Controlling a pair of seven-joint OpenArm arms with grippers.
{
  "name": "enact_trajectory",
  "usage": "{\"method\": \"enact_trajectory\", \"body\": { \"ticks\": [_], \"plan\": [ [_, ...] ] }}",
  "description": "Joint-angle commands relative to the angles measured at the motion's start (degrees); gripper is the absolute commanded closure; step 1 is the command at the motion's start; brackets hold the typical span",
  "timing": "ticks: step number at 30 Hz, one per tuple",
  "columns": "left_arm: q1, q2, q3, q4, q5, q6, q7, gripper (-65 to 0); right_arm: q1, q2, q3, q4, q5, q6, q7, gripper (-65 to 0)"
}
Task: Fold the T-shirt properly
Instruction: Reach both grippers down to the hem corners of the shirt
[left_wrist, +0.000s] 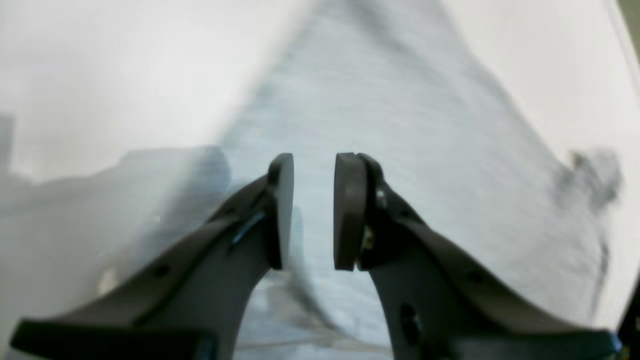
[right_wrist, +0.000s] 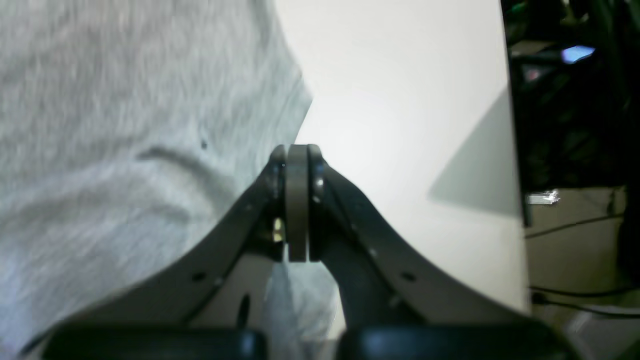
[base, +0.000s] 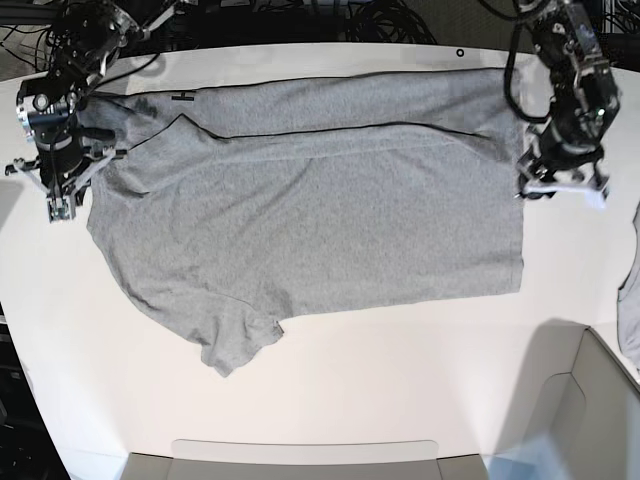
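The grey T-shirt lies spread flat on the white table, its upper band folded over along a dark-trimmed line. One sleeve sticks out at the lower left. My right gripper stands at the shirt's left edge. In the right wrist view it is shut, pads pressed together, with shirt cloth to its left and beneath it. At the shirt's right edge my left gripper hovers. Its jaws stand open over the cloth, nothing between them.
A strip of paler grey cloth hangs at the table's right edge. A pale box sits at the lower right and a flat tray along the front. Cables crowd the back. The table edge runs close beside my right gripper.
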Motion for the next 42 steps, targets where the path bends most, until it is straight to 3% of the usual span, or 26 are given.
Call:
{"method": "enact_trajectory", "body": {
  "ticks": [1, 4, 7, 11, 21, 29, 31, 38, 42],
  "plan": [
    [-1.75, -0.74, 0.72, 0.87, -0.02, 0.25, -0.46, -15.0, 2.94, 0.77, -0.36, 0.13, -1.15, 0.65, 1.13, -4.8],
    [-4.66, -0.74, 3.62, 0.87, -0.02, 0.69, -0.46, -15.0, 8.57, 0.77, -0.53, -3.13, -5.02, 0.65, 1.13, -13.1],
    [-6.33, -0.74, 5.47, 0.52, -0.02, 3.85, -0.46, -15.0, 13.58, 0.77, -0.53, -7.78, -7.57, 0.65, 1.48, -17.3],
    [-9.58, -0.74, 7.58, -3.26, 0.07, 5.26, -0.98, -15.0, 19.64, 1.21, -2.29, -16.40, -10.38, 0.65, 1.57, -17.3],
    [-24.08, -1.09, 14.26, -26.65, 0.07, 5.26, -3.62, -15.0, 29.58, 2.79, -9.15, -41.37, -11.26, 0.65, 1.66, -17.3],
    [-24.70, -2.85, 22.08, -36.14, 0.33, 5.35, -6.87, -15.0, 26.06, 3.84, -12.67, -45.50, -11.26, 0.65, 1.39, -17.3],
    [-23.47, -3.03, 23.14, -36.14, 1.74, 5.35, -6.35, -14.3, 25.01, 5.60, -12.67, -45.50, -11.26, 0.65, 1.13, -17.3],
    [-15.82, -3.38, 23.31, -34.73, 6.04, 5.08, -2.39, -2.4, 17.62, 9.21, -12.58, -42.86, -11.26, 0.65, 1.13, -17.3],
    [-9.58, -6.28, 23.31, -29.55, 5.87, 5.08, -2.39, -0.9, 12.70, 9.47, -12.14, -36.44, -11.26, 0.65, 1.04, -17.3]
  ]
}}
